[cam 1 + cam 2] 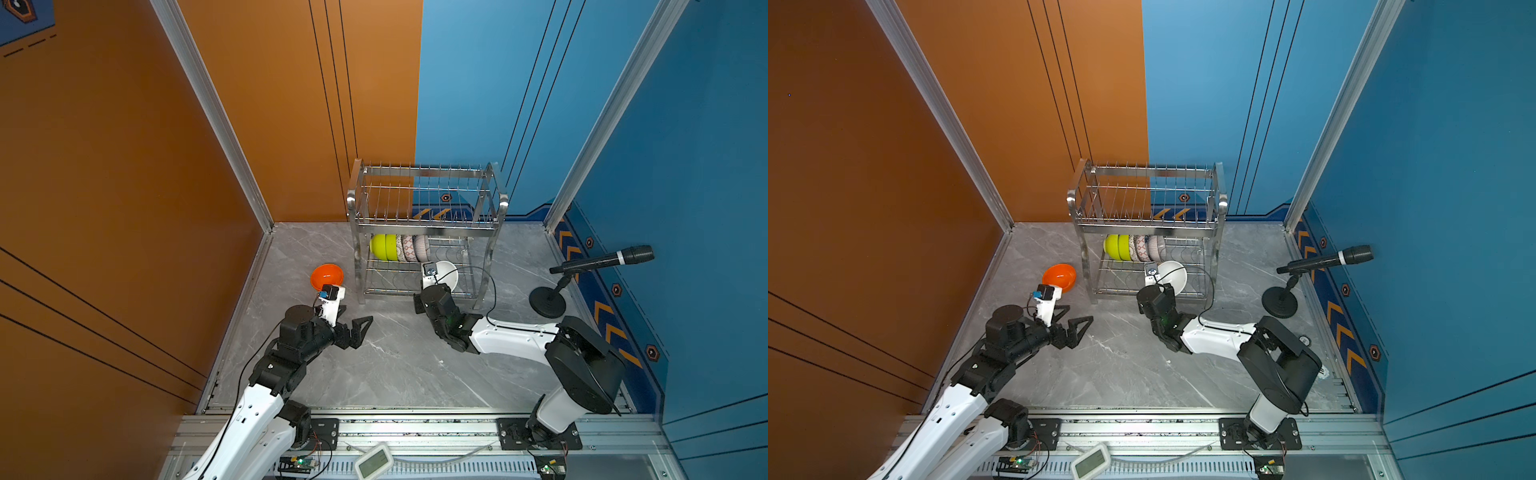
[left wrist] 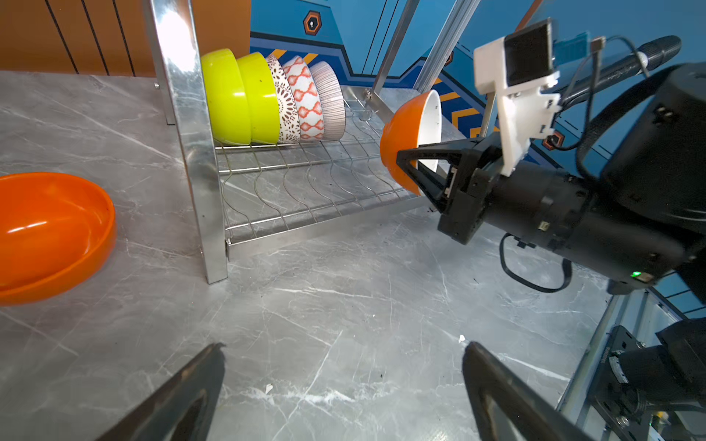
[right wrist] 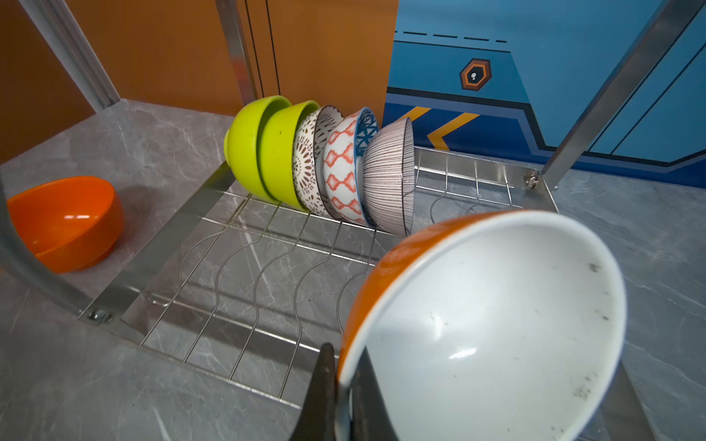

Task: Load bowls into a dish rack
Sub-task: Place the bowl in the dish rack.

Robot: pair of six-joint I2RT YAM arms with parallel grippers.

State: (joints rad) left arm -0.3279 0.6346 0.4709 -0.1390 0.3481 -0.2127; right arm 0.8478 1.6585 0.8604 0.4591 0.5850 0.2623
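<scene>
Holding white-lined bowl by rim in clenched right end effector over dish rack lower tier, striped bowl just beyond; probably needing leaning against it next; left end effector released, orange bowl lying ahead.

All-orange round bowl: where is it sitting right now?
In a top view the all-orange round bowl sits on the grey marble tabletop, outside the shiny steel wire dish rack on its left-arm side, just beyond the open left gripper.

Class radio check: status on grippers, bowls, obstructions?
Left gripper open, empty. Right gripper shut on orange-and-white bowl at dish rack lower tier. Five bowls racked, orange bowl on table. Slots ahead look free.
</scene>
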